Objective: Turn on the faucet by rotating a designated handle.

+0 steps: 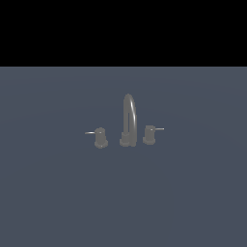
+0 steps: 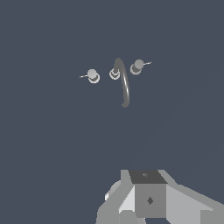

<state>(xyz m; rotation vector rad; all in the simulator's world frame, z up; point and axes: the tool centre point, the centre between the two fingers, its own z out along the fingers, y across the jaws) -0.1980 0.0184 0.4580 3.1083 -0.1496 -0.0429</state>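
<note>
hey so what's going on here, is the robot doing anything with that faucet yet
Not yet. A grey faucet stands on a plain blue-grey surface, a small lever knob on each side of its arched spout. The handle to be turned is the knob on the exterior view's right, lever pointing outward. The arm is absent from the exterior view. The wrist view shows only part of the hand, well away from the faucet, so nothing is being touched.

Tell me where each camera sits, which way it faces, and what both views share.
Exterior view: off the arm, in front of the faucet and somewhat above it, looking slightly down; no robot part shows.
Wrist view: on the wrist, high above, looking down at the faucet; part of the gripper body shows, fingertips hidden.
Shared: spout, handle, twin knob.
</note>
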